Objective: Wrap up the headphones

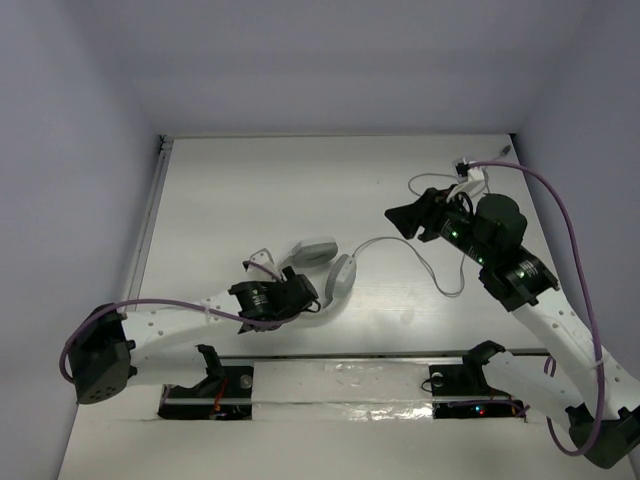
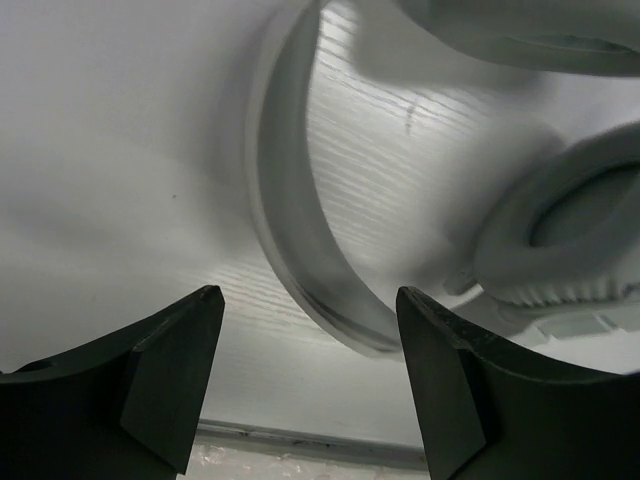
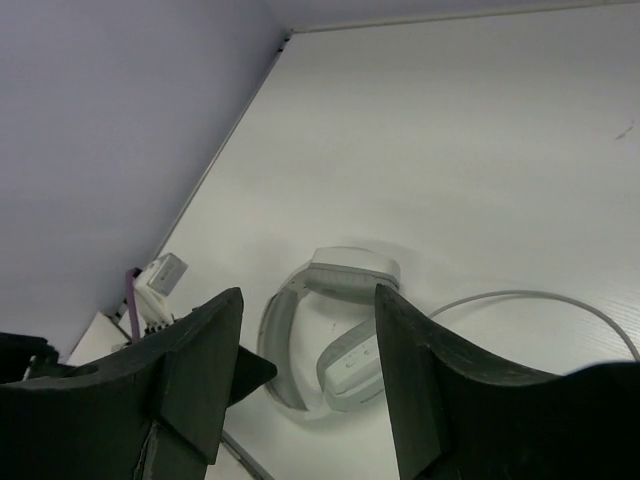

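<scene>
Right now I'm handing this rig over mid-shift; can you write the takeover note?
Left claw: open, headband just ahead of it, not gripped.
Right claw: open, empty, to the right of the headphones.
Headphones lie on the table; the cord trails loose to the right.
Done: no wrapping yet.
Left: hold the headphones, pick up the cord, wind it.

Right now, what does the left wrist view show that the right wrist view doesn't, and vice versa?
Left wrist only: a close look at the headband curve and one padded ear cup, framed by the open left gripper. Right wrist only: the whole headphones from afar, their cord trailing right, the wall, and the open right gripper. Both: the headphones lying on the white table, ungripped.
</scene>
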Robot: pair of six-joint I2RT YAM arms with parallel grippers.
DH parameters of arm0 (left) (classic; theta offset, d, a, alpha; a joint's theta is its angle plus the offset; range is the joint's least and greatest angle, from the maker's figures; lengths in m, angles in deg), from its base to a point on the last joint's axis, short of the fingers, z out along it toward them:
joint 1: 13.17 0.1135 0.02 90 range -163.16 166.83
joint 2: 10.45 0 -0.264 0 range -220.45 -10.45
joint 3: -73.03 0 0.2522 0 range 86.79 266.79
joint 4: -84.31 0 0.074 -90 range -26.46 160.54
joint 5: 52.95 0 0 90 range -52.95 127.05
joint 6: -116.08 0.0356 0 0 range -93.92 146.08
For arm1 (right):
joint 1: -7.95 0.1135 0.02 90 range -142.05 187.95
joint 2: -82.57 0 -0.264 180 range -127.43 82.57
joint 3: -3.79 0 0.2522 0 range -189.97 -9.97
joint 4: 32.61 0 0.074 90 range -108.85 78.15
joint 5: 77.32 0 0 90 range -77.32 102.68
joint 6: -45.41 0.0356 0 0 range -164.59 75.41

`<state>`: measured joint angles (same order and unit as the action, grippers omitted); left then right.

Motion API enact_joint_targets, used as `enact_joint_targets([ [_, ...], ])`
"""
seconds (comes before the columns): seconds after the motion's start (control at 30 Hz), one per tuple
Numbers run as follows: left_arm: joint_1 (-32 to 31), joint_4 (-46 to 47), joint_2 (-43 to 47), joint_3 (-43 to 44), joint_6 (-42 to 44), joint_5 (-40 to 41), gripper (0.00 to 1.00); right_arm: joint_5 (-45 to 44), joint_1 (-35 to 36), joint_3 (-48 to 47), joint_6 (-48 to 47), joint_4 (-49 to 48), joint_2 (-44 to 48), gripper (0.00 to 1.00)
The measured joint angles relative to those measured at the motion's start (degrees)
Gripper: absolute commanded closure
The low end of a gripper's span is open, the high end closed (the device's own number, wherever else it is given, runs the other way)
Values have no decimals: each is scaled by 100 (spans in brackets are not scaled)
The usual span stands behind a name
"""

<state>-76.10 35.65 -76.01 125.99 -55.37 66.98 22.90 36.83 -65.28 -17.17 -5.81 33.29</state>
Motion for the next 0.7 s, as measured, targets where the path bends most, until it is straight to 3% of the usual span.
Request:
enact_joint_targets([
  [0.3, 1137, 772, -286, -481, 216, -70, 38, 96, 15, 4, 0, -7, 4, 39],
  [0.4, 1381, 1093, -468, -459, 448, 11, 53, 92, 50, 4, 2, -15, -15, 40],
  [0.53, 1456, 1349, -927, -341, 765, 55, 58, 46, 76, 24, 2, -24, -37, 40],
  [0.63, 1482, 1547, -1123, -315, 999, 50, 75, 24, 79, 55, 2, -24, -81, 40],
  [0.7, 1556, 1587, -1154, -315, 1119, 50, 75, 11, 79, 76, 2, -20, -125, 40],
])
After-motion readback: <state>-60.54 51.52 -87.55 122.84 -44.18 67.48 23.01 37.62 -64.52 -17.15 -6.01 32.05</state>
